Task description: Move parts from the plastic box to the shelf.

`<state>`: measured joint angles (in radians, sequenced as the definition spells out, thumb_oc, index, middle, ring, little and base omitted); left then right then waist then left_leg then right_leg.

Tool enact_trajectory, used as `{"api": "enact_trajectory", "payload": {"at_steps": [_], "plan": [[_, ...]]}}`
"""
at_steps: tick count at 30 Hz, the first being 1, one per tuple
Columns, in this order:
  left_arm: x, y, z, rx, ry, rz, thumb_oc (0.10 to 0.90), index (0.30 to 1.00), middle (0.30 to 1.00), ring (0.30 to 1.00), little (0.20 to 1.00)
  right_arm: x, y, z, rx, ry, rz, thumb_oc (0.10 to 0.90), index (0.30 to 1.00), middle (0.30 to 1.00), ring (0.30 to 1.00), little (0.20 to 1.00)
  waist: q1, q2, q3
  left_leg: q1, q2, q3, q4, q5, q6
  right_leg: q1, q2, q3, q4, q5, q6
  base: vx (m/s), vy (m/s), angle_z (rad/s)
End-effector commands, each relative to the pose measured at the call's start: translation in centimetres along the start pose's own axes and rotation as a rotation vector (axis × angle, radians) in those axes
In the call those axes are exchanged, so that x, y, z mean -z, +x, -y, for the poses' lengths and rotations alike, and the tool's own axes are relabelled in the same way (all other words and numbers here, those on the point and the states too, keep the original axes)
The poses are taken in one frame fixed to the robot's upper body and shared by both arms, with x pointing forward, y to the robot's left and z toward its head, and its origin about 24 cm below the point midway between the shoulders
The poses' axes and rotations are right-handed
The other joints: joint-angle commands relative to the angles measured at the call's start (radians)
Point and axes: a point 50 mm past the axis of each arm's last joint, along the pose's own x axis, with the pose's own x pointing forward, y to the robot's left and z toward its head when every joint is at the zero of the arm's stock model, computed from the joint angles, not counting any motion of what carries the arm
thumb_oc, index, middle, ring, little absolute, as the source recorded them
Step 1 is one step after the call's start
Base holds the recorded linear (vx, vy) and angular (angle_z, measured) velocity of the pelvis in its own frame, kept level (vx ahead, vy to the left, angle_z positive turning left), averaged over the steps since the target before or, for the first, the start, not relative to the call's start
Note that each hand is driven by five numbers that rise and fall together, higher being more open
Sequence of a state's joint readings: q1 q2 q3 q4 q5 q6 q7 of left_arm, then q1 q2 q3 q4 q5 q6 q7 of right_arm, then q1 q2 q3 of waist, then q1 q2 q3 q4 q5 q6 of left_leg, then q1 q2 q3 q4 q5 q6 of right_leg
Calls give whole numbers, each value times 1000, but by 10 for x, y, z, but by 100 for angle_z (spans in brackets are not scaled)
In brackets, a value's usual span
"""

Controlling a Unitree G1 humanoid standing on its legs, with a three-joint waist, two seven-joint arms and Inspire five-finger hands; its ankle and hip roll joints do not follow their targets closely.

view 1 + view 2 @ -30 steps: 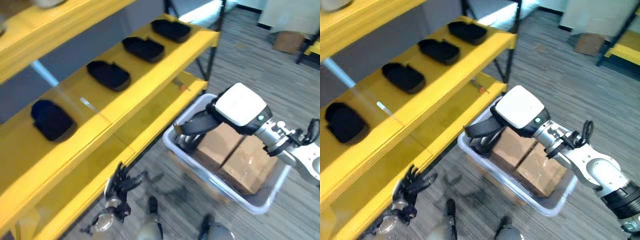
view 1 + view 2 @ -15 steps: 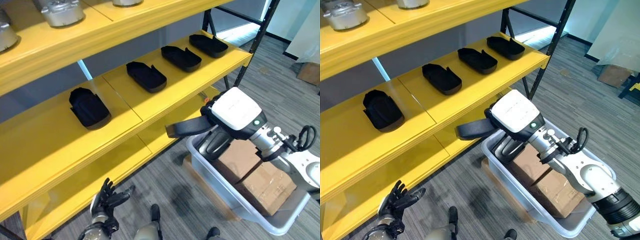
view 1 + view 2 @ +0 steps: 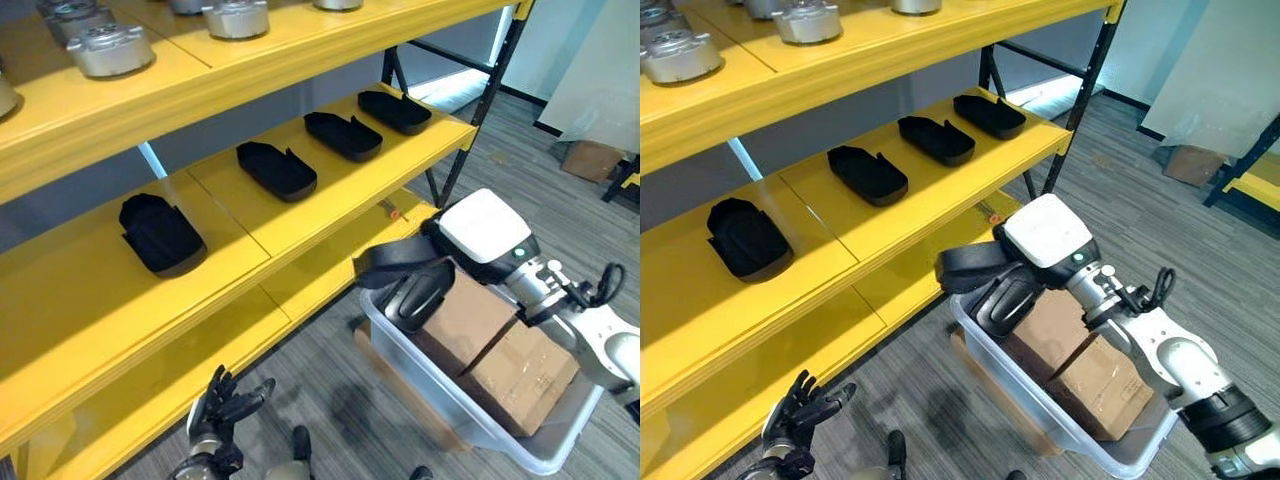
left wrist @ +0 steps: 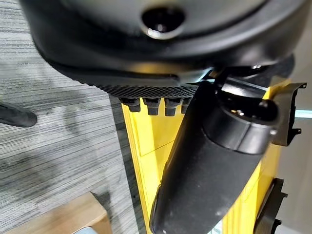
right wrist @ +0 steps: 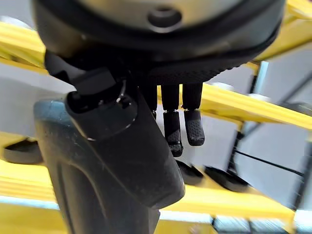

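Hovering mid-frame above the plastic box (image 3: 420, 365), my right robot hand (image 3: 420, 290) grips a black part (image 3: 385, 262); left robot hand (image 3: 222, 400) relaxed, lower left.

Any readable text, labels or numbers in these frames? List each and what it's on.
None readable.
Cardboard boxes in the plastic box: no print that can be made out.
Black parts on the shelf: no marks visible.
Metal parts on the upper shelf: no marks visible.
Right hand over the box, its white cover bare; a small green dot, no text.
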<state>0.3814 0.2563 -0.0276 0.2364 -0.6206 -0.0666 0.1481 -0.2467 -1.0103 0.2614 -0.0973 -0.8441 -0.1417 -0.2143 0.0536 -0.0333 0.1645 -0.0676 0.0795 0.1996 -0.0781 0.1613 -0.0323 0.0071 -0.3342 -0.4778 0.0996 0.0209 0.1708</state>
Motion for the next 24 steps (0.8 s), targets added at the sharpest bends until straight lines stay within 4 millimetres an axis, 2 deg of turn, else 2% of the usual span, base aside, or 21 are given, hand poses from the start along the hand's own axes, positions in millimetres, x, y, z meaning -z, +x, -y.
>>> {"api": "enact_trajectory", "payload": {"at_steps": [1,6,8,10,12,20,21,24], "plan": [[-38,6,13,73,17,187,900,1000,1000,1000,1000,44,8,69,335,-158,-163,400,300,300,300,300,10,12,-35,107,119,-63,4,-136,-61,-95,-17,-32,25,53,1,49,-84,-14],[-37,6,13,84,23,183,900,1000,1000,1000,1000,65,-6,60,311,-170,-277,400,300,300,300,300,3,19,-28,98,146,-48,3,-121,-78,-109,6,-27,18,42,-6,25,-64,-16],[-37,6,13,92,25,183,900,1000,1000,1000,1000,84,-15,41,251,-127,-386,400,300,300,300,300,0,27,-20,84,161,-41,3,-106,-88,-126,20,-26,16,36,-12,16,-74,-17],[-37,6,12,90,27,183,900,1000,1000,1000,1000,88,-18,36,234,-106,-417,400,300,300,300,300,-2,33,-20,90,168,-50,0,-118,-96,-125,27,-7,19,17,0,87,-34,-10],[-39,6,11,96,33,188,900,1000,1000,1000,1000,100,-22,27,187,-113,-475,400,300,300,300,300,1,44,-2,76,175,-48,1,-107,-103,-144,28,-3,31,9,-3,33,-31,-5],[-41,7,14,108,41,195,900,1000,1000,1000,1000,116,-13,27,162,-136,-535,400,300,300,300,300,5,73,46,27,178,-50,3,-78,-111,-211,24,0,61,0,-14,-18,-19,-5],[-42,8,16,118,46,202,900,1000,1000,1000,1000,120,-10,28,169,-140,-549,400,300,300,300,300,8,84,59,12,175,-51,3,-67,-113,-233,21,1,71,-3,-17,-18,-25,-7],[-43,8,18,126,51,207,900,1000,1000,1000,1000,123,-5,30,173,-146,-555,400,300,300,300,300,10,95,72,-6,173,-53,4,-57,-116,-256,19,4,80,-6,-20,-7,-7,-2]]}}
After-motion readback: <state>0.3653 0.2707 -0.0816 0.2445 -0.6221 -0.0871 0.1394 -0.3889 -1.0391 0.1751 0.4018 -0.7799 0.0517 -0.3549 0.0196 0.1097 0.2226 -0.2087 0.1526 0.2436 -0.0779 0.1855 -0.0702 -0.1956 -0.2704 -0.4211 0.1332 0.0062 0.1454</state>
